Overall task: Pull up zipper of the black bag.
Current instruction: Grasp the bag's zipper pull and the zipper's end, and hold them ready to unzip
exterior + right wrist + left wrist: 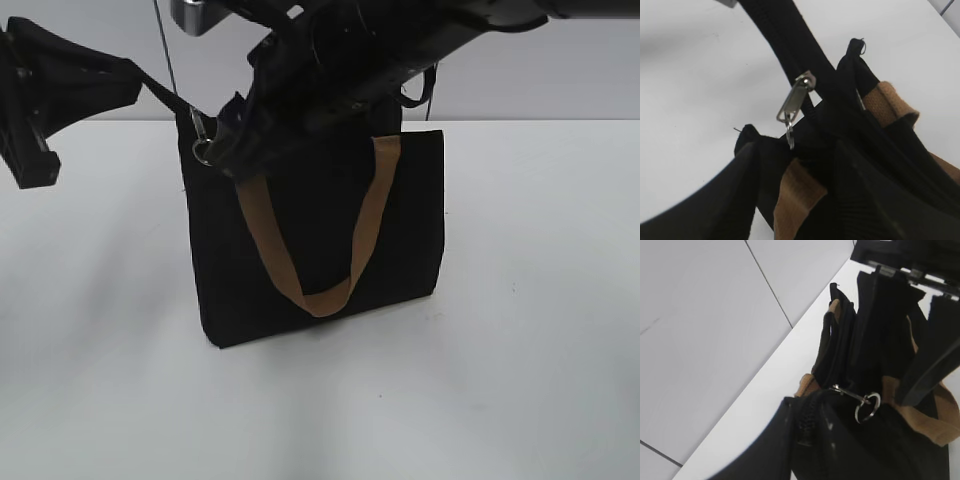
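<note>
The black bag (410,220) stands upright on the white table (530,380), its tan handle (322,298) hanging down the front. The zipper's silver pull and ring (203,150) hang free at the bag's top left corner; they also show in the left wrist view (866,405) and the right wrist view (792,107). My left gripper (125,85) (805,432) is shut on the zipper's black tail, stretched taut up and left of that corner. My right gripper (235,152) (795,155) is over the bag's top, just right of the pull. Its fingers are apart, astride the bag's edge and a tan handle.
The right arm (400,50) reaches across from the upper right and hides most of the bag's top edge. A grey wall (560,70) stands behind the table. A thin cable (163,45) hangs near the bag's left corner.
</note>
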